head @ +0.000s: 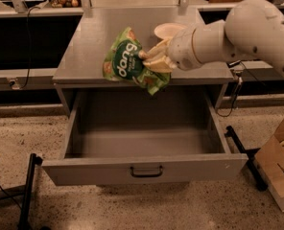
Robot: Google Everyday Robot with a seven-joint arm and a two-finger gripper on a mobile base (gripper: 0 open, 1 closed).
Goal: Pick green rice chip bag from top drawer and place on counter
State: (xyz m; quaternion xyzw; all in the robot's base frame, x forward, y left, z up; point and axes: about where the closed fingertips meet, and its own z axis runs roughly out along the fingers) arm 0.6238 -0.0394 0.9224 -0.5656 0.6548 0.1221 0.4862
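Observation:
The green rice chip bag [127,61] is a crinkly light-green pouch with a dark green round logo. My gripper [150,61] is shut on its right side and holds it in the air over the front edge of the counter [94,37]. My white arm reaches in from the upper right. The top drawer [142,169] is pulled wide open below, and its inside shows nothing in it. Its dark bar handle [146,171] sits centred on the front panel.
A pale shallow bowl [167,30] stands on the counter just behind my wrist. A cardboard box [278,169] sits on the speckled floor at right. A black stand leg [28,188] rises at left, and another black bar [245,157] lies beside the drawer's right side.

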